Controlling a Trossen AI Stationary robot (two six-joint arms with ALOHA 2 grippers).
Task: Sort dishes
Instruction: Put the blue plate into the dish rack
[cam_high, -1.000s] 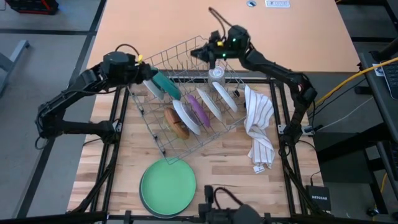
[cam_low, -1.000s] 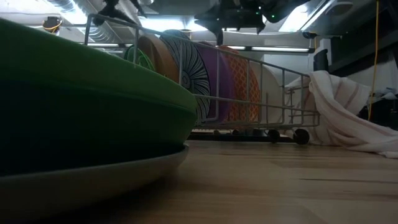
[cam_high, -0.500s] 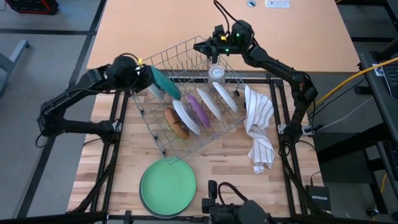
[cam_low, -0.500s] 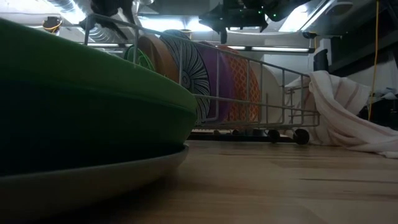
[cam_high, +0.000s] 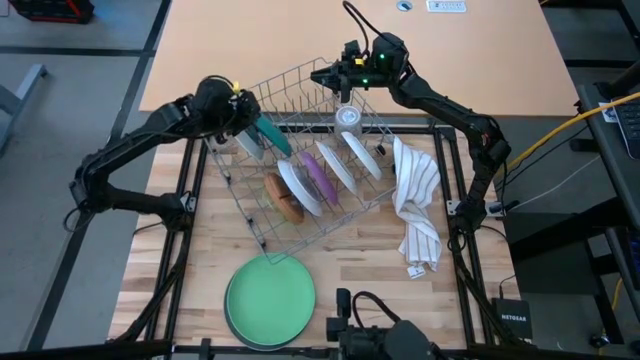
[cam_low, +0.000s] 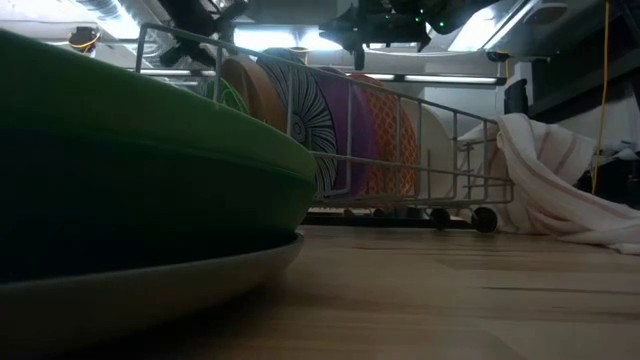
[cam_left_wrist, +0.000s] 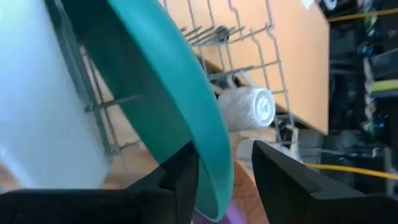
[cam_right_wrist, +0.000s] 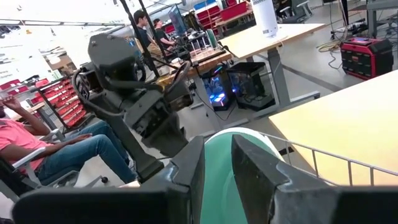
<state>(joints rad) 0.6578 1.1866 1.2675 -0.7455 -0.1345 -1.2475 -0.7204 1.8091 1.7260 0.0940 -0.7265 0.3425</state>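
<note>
Wooden bench (cam_high: 200, 250) below, my left end effector (cam_left_wrist: 225, 171) straddles the teal plate's (cam_left_wrist: 168, 87) rim in the wire rack (cam_high: 300, 100), not yet clamped; stiff, slick, breakable, so I'd pinch that rim squarely.

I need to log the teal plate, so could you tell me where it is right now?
In the high view, the teal plate stands in the wire rack's left end, beside a white plate, with the left gripper straddling its rim.
</note>
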